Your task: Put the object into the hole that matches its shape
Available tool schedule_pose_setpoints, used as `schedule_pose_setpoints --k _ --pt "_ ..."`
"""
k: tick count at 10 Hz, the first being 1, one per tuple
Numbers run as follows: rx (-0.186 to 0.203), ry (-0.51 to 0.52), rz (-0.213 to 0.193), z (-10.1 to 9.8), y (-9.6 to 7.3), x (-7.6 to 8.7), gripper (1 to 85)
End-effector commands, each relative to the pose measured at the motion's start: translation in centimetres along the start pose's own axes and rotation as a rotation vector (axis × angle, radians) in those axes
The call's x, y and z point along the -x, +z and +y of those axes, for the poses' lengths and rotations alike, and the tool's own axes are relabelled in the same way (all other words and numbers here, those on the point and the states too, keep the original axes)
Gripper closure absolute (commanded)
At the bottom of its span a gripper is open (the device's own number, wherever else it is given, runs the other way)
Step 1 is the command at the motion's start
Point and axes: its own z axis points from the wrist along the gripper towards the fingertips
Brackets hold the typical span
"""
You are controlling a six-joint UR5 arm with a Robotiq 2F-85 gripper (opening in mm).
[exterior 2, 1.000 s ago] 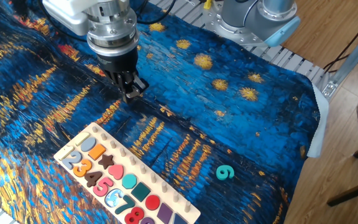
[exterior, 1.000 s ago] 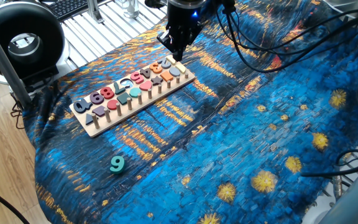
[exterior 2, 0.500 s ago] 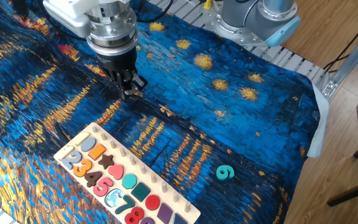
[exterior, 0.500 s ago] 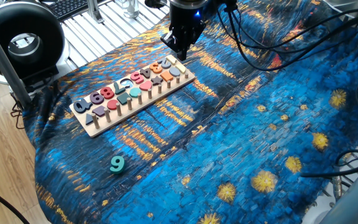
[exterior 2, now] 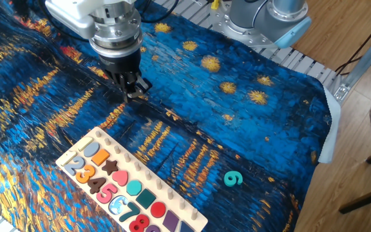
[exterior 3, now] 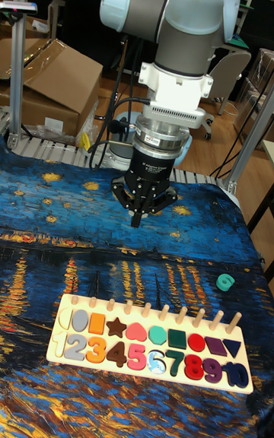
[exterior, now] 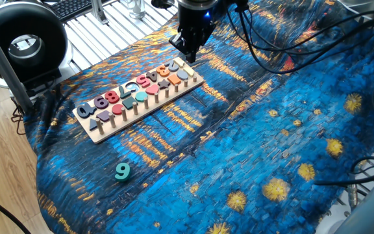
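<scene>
On the starry cloth (exterior: 252, 130), the teal "9" (exterior: 122, 171) lies alone.

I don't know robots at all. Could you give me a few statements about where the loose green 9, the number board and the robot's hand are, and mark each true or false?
1. The green 9 lies loose on the cloth, off the board. True.
2. The hand holds the 9. False: it holds nothing.
3. The hand is right above the 9. False: it is by the board's other end.
4. A red 8 sits in the board. True.
</scene>
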Motion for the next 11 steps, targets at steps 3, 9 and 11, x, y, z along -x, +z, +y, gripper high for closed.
schedule_pose_setpoints --k 3,9,11 --pt "0.046 0.004 -0.003 0.93 -0.05 -0.13 58.0" --pt "0.057 0.005 -0.003 1.23 -0.03 -0.15 54.3" --pt "0.060 -0.003 -0.003 1.38 0.09 -0.21 54.7"
